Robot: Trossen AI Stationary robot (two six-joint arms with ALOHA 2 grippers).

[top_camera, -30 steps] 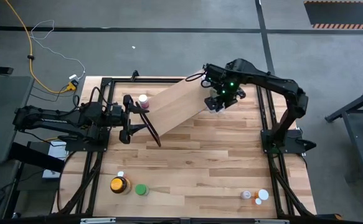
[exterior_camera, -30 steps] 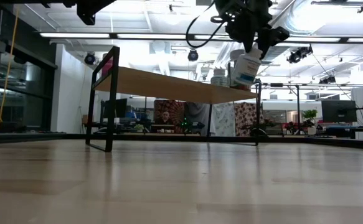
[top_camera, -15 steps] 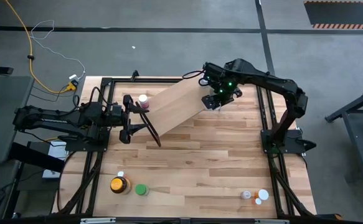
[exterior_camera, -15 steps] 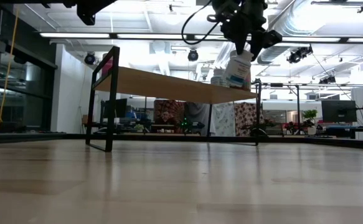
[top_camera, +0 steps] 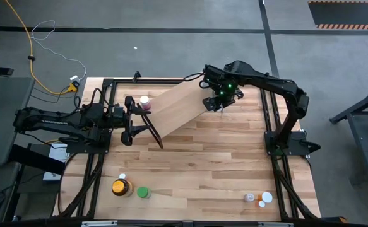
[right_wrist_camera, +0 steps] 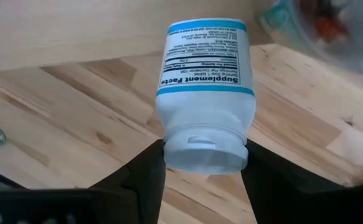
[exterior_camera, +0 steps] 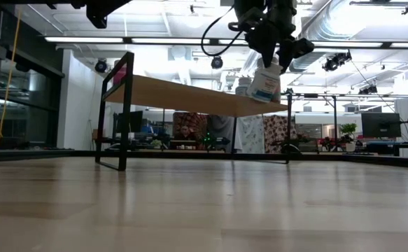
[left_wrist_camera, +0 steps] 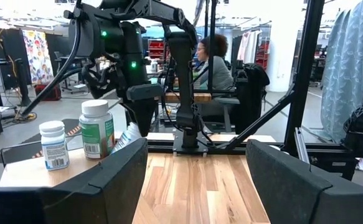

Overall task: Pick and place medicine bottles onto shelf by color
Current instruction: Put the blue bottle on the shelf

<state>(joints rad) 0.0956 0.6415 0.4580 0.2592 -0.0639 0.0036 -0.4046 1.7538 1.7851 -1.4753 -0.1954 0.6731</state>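
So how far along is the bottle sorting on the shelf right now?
Done: two white-capped bottles stand on the shelf, plus a pink one at its other end. In hand: the right gripper holds a white bottle at the shelf's edge. Left: the amber jar, green bottle and small ones on the table.

A yellow cable [top_camera: 26,47] trails across the grey floor [top_camera: 171,38]; a seated person [left_wrist_camera: 213,62] shows behind.

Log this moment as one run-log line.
right gripper: shut on white bottle, above shelf end | left gripper: open, empty, by shelf's other end | on shelf: three bottles
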